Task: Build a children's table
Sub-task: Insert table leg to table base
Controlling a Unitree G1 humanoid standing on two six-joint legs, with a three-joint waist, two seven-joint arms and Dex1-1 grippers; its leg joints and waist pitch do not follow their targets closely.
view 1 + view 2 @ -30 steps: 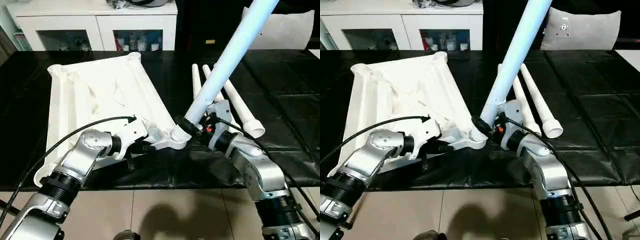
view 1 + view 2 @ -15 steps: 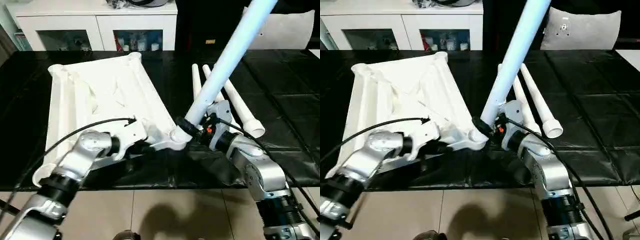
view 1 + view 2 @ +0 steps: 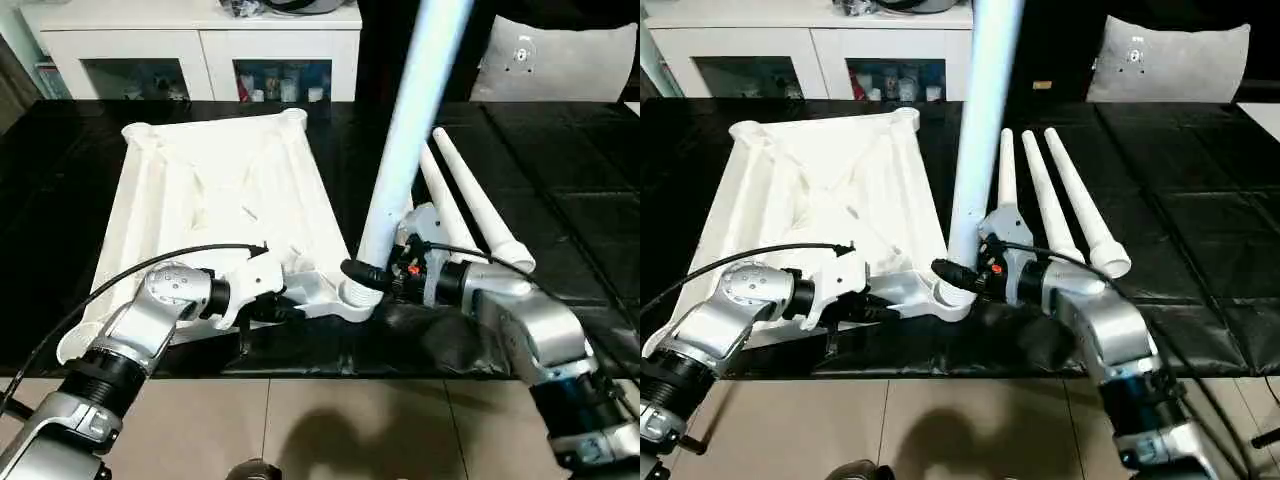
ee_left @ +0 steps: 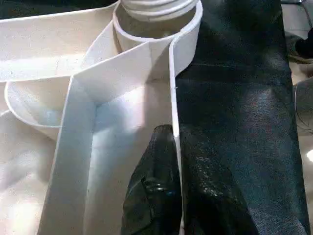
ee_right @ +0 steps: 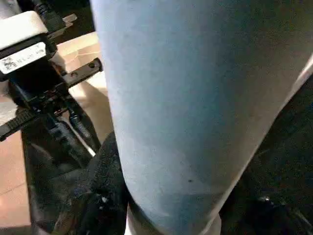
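One white tube leg (image 3: 405,130) stands nearly upright with its lower end set into the round corner socket (image 3: 357,292) at the near right corner of the tabletop (image 3: 215,200), which lies ribbed side up on the black-covered table (image 3: 560,150), toward its left half. The right gripper (image 3: 372,274) holds this leg just above the socket, its black jaws closed around the tube's base, and the leg's upper part runs out past the top of the head views. The left gripper (image 3: 285,312) sits at the tabletop's near edge, just left of the same socket; in the left wrist view one black finger (image 4: 156,191) lies against the thin white rim, jaws pinched shut on it, with the socket (image 4: 156,19) seen just beyond. Three more white legs (image 3: 1050,190) lie side by side on the table to the right of the upright one, thin ends pointing away from the robot, wide ends nearer, the open end of the outermost (image 3: 1112,264) near the right forearm (image 3: 520,325). A black cable (image 3: 110,290) arcs from the left forearm up to the left wrist. Behind the table stands a white cabinet (image 3: 200,50) with glass doors, and a pale cushion (image 3: 555,60) rests at the far right.
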